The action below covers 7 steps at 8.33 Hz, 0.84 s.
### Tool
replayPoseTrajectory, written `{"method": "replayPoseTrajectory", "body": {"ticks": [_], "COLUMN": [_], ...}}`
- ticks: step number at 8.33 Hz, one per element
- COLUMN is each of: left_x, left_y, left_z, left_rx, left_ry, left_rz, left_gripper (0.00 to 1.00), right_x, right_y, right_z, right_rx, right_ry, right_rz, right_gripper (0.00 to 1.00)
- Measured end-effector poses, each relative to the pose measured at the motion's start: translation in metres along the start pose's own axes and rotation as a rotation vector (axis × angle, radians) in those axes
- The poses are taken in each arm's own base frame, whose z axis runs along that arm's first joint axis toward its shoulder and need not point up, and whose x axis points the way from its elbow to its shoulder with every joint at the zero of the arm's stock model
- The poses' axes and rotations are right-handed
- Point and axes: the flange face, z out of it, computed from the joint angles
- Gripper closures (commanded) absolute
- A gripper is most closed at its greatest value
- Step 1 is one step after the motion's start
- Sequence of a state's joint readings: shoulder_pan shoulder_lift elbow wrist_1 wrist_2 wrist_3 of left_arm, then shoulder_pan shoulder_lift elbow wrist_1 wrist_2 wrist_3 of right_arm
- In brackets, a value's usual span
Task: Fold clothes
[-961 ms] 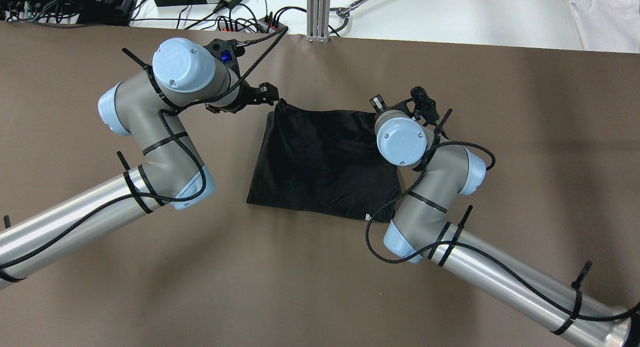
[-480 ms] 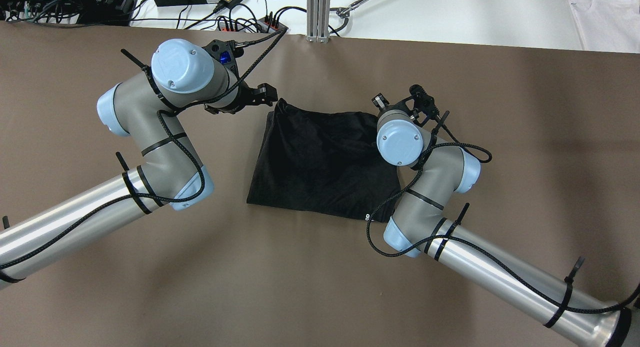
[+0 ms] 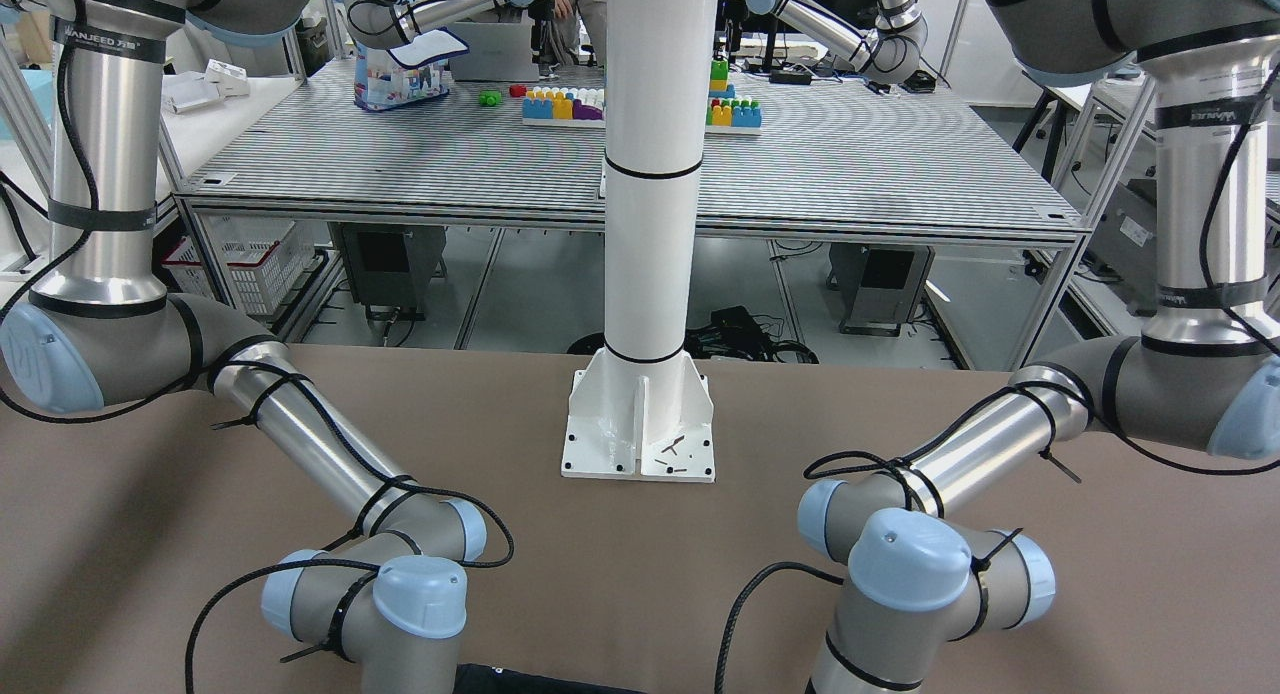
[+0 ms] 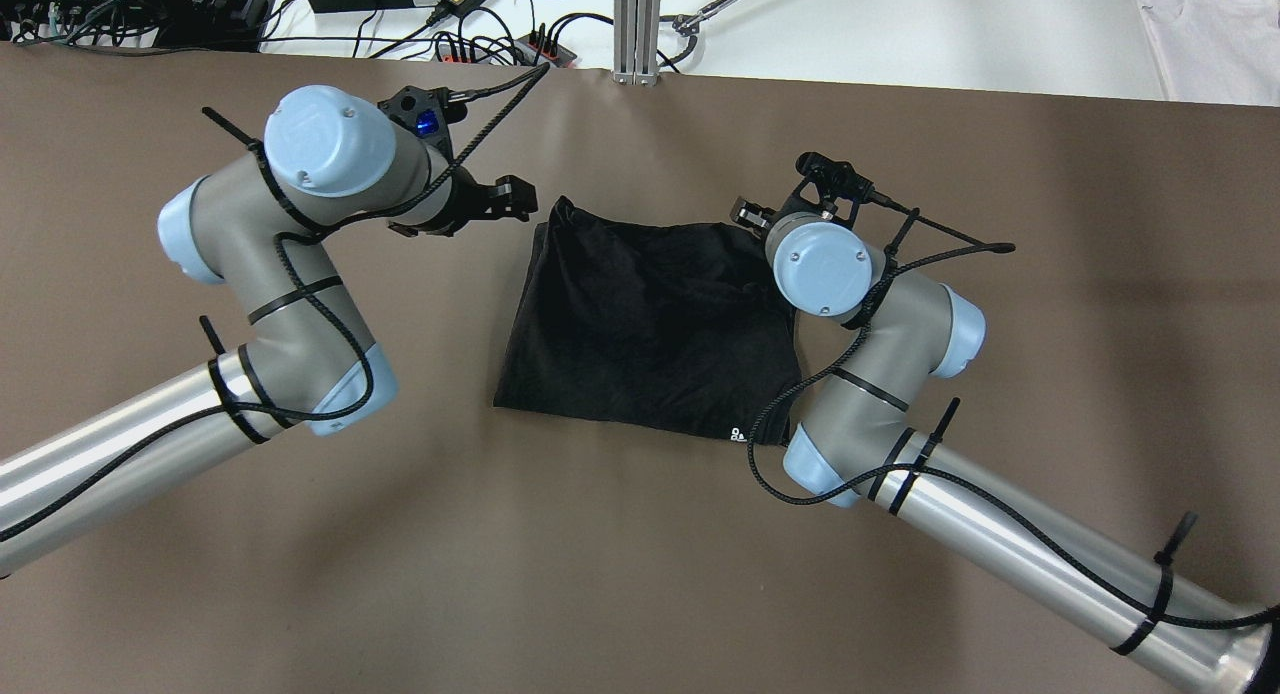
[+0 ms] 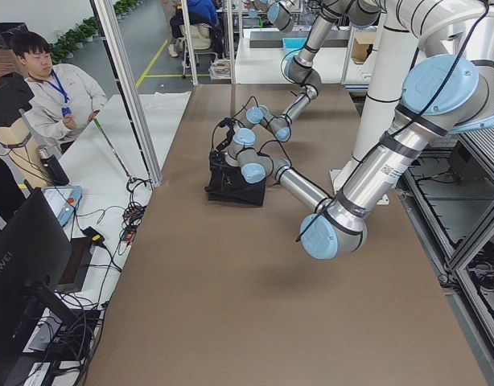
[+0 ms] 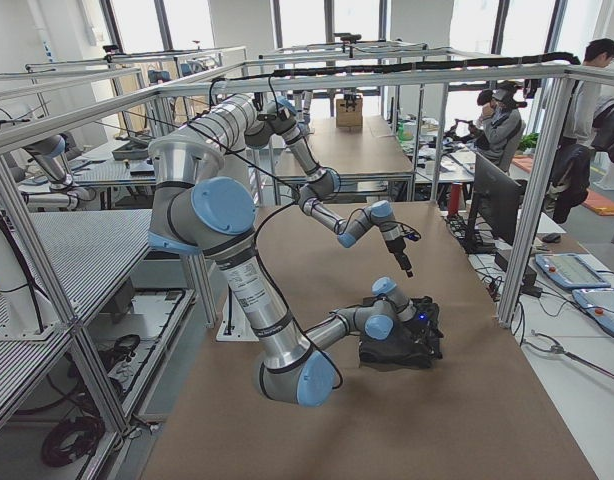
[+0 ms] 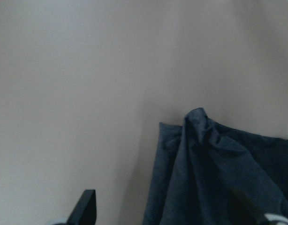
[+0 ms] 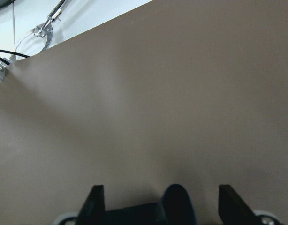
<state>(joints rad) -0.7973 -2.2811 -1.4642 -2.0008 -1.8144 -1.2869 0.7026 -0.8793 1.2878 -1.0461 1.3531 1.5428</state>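
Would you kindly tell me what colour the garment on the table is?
The garment is plain black; the overhead view shows it best.

It was a robotics lab. Aluminium-framed benches point(image 3: 850, 164) stood in rows, more robot arms point(image 3: 830, 32) stood behind them, and people point(image 5: 58, 92) were near monitors point(image 5: 26, 257).

Silver arms point(image 4: 100, 454), pale-blue caps point(image 4: 320, 142), black cables point(image 4: 500, 111)

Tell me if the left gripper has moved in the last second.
Yes. In the overhead view the left gripper has backed off to the view's left, away from the raised corner of the black cloth, which stayed put.
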Motion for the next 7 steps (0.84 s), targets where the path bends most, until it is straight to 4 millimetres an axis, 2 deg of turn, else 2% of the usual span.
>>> {"method": "replayPoseTrajectory", "body": {"ticks": [1, 2, 4, 5, 7], "left_x": [-0.026, -0.065, -0.161, -0.21, -0.32], "left_y": [0.003, 0.005, -0.006, -0.018, -0.05], "left_z": [-0.012, -0.021, -0.036, -0.044, -0.074], "left_rx": [-0.005, -0.007, 0.004, 0.009, 0.015], "left_ry": [0.0, -0.018, -0.104, -0.16, -0.292], "left_rz": [0.017, 0.05, 0.164, 0.226, 0.376], "left_gripper": [0.0, 0.0, 0.0, 0.0, 0.0], "right_x": [0.023, 0.058, 0.141, 0.182, 0.27], "right_y": [-0.007, -0.017, -0.052, -0.077, -0.144], "right_z": [0.001, 0.004, 0.001, -0.005, -0.028], "right_rx": [-0.043, -0.084, -0.134, -0.142, -0.145], "right_ry": [0.023, 0.065, 0.164, 0.202, 0.288], "right_rz": [-0.1, -0.222, -0.516, -0.648, -0.881], "right_gripper": [0.06, 0.06, 0.06, 0.06, 0.06]}}
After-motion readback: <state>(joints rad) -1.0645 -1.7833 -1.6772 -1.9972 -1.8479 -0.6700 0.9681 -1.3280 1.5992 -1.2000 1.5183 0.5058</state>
